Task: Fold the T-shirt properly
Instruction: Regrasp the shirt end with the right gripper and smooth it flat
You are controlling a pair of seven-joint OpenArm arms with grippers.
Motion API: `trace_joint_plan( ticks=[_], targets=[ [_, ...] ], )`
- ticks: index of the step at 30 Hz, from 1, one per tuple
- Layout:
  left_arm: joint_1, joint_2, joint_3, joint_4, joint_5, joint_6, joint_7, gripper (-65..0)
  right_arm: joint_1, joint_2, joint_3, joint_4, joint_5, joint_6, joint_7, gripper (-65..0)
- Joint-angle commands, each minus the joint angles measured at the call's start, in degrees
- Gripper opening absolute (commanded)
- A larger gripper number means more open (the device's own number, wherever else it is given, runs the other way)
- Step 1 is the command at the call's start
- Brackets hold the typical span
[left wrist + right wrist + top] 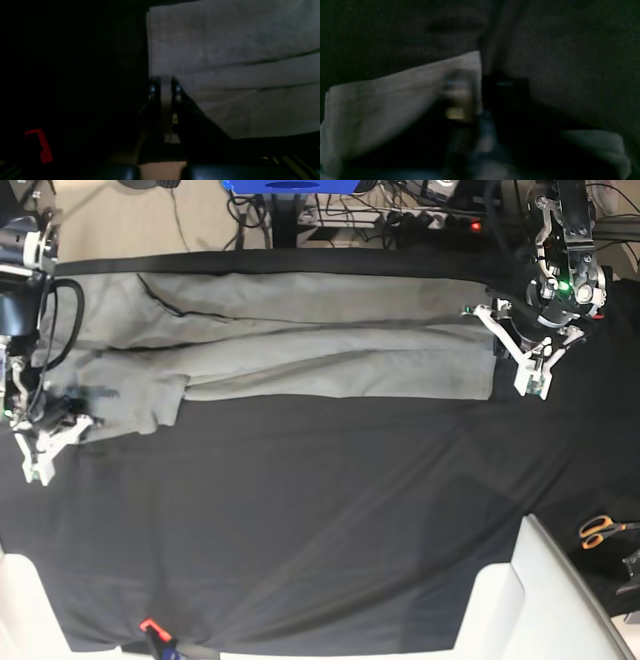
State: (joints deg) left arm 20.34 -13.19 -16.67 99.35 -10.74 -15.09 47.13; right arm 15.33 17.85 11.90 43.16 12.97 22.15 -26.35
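Stretched in a long band across the far half of the black-clothed table (pixel 320 520), from 9 to 3 o'clock: the grey T-shirt (pixel 330 355), already doubled lengthwise. Left gripper (pixel 528 360) at the 3 o'clock end, jaws together on the T-shirt's edge; right gripper (pixel 52 430) at 9 o'clock, jaws closing on a sleeve corner. Apparently mid-fold, with one end gripped. Next, likely: gripping the 9 o'clock end too, keeping the cloth on the table.
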Motion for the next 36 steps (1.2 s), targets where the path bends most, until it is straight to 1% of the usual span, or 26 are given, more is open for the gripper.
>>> trace_joint_plan(
  ticks=[1,2,3,4,5,7,10,14,16,21,26,31,36],
  targets=[
    [-0.07,-0.66,-0.26,0.91,-0.11,0.10,-0.76,-65.0,0.89,0.22,0.45,0.76,0.43,1.01,-0.60,-65.0],
    [-0.07,-0.66,-0.26,0.91,-0.11,0.10,-0.76,-65.0,0.89,0.31,0.45,1.02,0.43,1.01,-0.60,-65.0],
    [-0.07,-0.66,-0.26,0.91,-0.11,0.10,-0.76,-65.0,0.71,0.40,0.54,2.43,0.43,1.01,-0.68,-62.4],
    [-0.07,-0.66,-0.26,0.91,-0.11,0.10,-0.76,-65.0,0.27,0.40,0.54,4.54,0.43,1.01,-1.04,-63.6],
    [-0.07,-0.66,-0.26,0.91,-0.11,0.10,-0.76,-65.0,-0.96,0.48,0.63,7.44,0.43,1.01,-2.53,-65.0],
    [-0.07,-0.66,-0.26,0.91,-0.11,0.10,-0.76,-65.0,-3.42,0.48,1.77,14.29,0.52,1.01,-6.49,-65.0],
    [-0.16,-0.66,-0.26,1.18,-0.11,0.10,-0.76,-65.0,-8.26,-0.04,5.73,27.04,0.52,0.92,-13.96,-65.0],
    [-0.16,-0.66,-0.26,1.26,-0.11,0.10,-0.76,-65.0,-14.23,-2.77,10.47,39.79,0.35,0.92,-23.28,-65.0],
    [-0.16,-0.66,-0.26,1.26,-0.03,0.10,-0.76,-65.0,-17.31,-3.91,11.88,44.89,0.43,0.92,-26.18,-65.0],
    [-0.07,-1.01,-0.26,1.26,-0.03,0.10,-0.59,-65.0,-24.17,-7.16,14.52,52.18,0.43,0.92,-29.17,-65.0],
    [0.28,-1.18,-0.26,1.26,-0.03,0.10,-0.67,-65.0,-29.44,-8.92,15.04,53.41,0.52,0.92,-28.73,-65.0],
    [0.28,-1.18,-0.26,1.26,-0.03,0.10,-0.67,-65.0,-32.17,-10.42,15.13,54.91,0.52,0.92,-28.55,-64.8],
    [0.28,-1.18,-0.26,1.26,-0.03,0.10,-0.67,-65.0,-32.34,-10.86,14.69,54.47,0.26,0.66,-28.82,-64.2]
  ],
)
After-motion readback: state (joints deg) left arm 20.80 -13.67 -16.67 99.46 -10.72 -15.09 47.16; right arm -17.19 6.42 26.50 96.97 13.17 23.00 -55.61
